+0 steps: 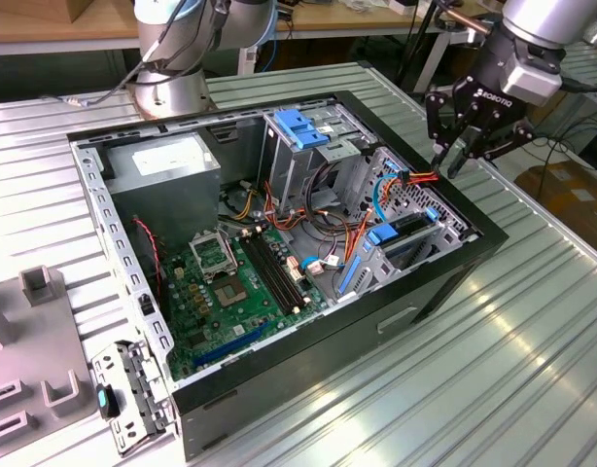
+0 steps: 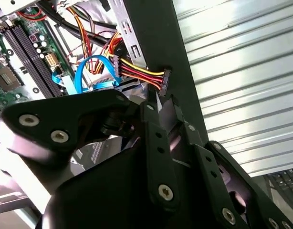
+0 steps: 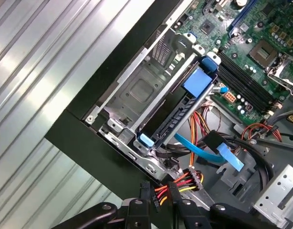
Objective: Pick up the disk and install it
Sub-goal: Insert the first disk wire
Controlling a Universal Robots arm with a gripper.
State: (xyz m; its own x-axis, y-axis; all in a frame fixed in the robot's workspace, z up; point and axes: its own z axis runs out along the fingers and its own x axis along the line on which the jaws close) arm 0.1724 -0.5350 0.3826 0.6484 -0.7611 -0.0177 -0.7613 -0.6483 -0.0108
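The open computer case (image 1: pixel 444 282) lies on a ribbed metal table. In its drive bay (image 3: pixel 141 90), at the exterior view's right, the disk (image 1: pixel 407 226) sits slotted edge-on. I see only its dark edge (image 3: pixel 172 117) and blue rail ends, and its label is hidden. My gripper (image 1: pixel 457 161) hangs just above the case's rim beside that bay. Its fingers look nearly shut, most likely with a power cable between them. In both wrist views the fingertips (image 2: pixel 161 101) (image 3: pixel 158 207) are right next to a black power connector (image 2: pixel 164 77) on red, yellow and orange wires.
A grey power-supply box (image 1: pixel 167 161) and a tall metal cage with a blue handle (image 1: pixel 298 126) stand at the back of the case. The green motherboard (image 1: pixel 240 282) lies in the middle, with loose cables (image 1: pixel 328 229) beside it. Grey fixtures (image 1: pixel 36 292) sit on the table (image 1: pixel 532 331) at the left.
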